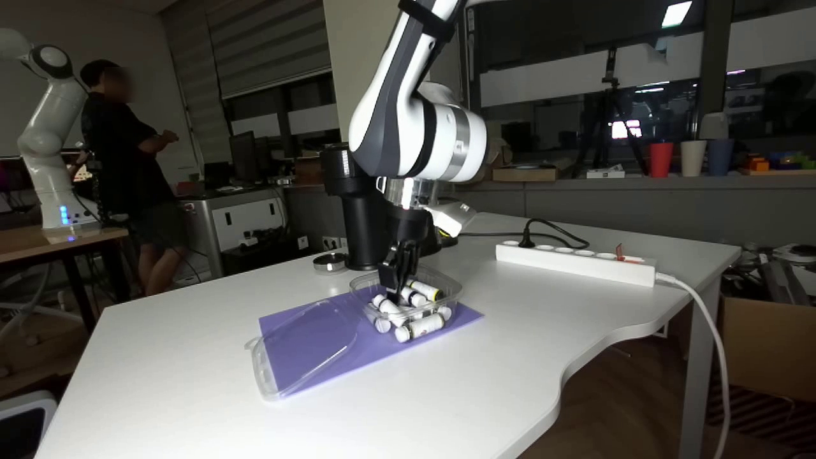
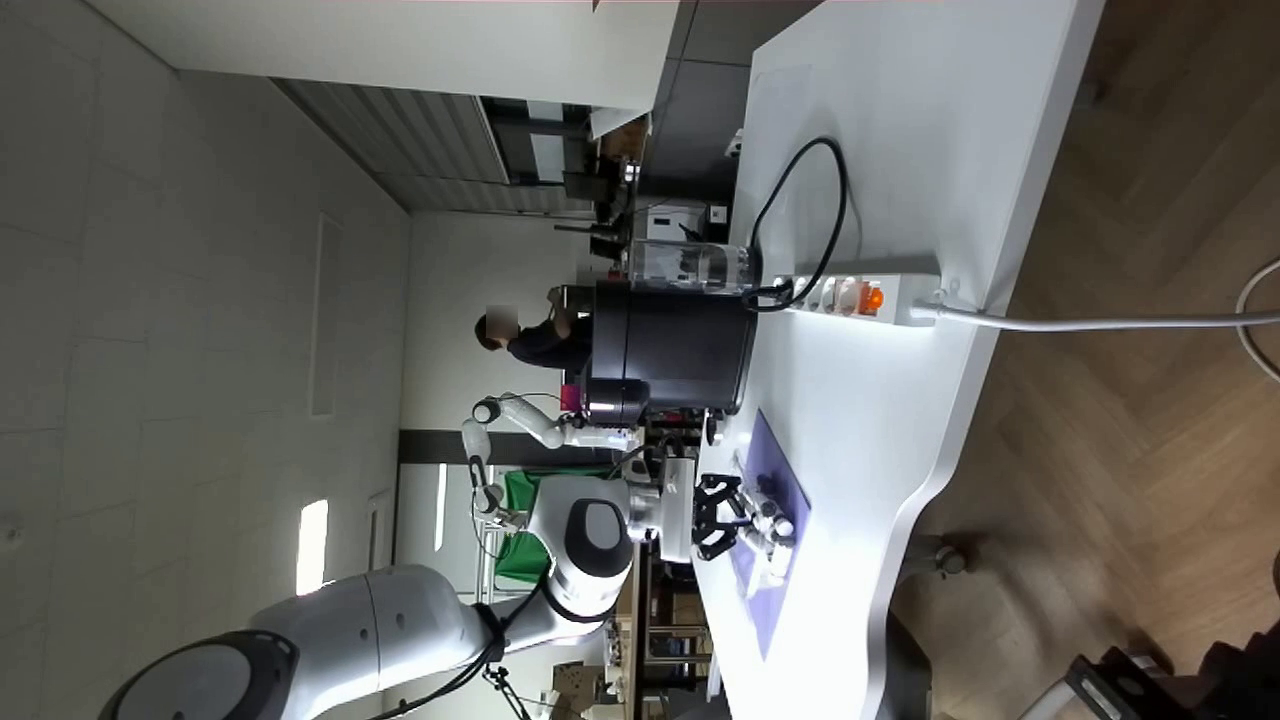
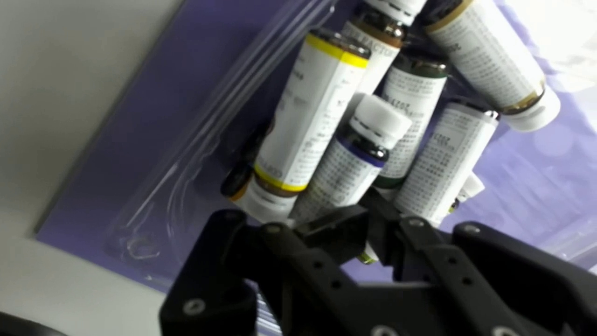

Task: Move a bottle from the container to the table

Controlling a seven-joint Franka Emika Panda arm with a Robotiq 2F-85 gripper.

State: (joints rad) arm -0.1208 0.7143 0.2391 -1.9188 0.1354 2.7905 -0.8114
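Observation:
A clear plastic container (image 1: 456,294) holds several bottles with white caps and white labels. It stands on a flat purple sheet (image 1: 370,349) on the white table (image 1: 484,382). The sheet also shows in the exterior view (image 2: 766,445). In the wrist view, a yellow-banded bottle (image 3: 310,116) lies beside a purple-banded bottle (image 3: 343,175), on top of the others. My gripper (image 1: 395,293) points down into the container. In the wrist view its fingers (image 3: 366,209) are close together over the purple-banded bottle's lower end. The fingertips are partly hidden among the bottles; they hold nothing.
A clear lid (image 1: 264,376) lies on the sheet's near side. A white power strip (image 1: 577,262) with a black plug and cable stands on the table. A tall black machine (image 2: 678,345) and a metal dish (image 1: 330,262) stand behind the container.

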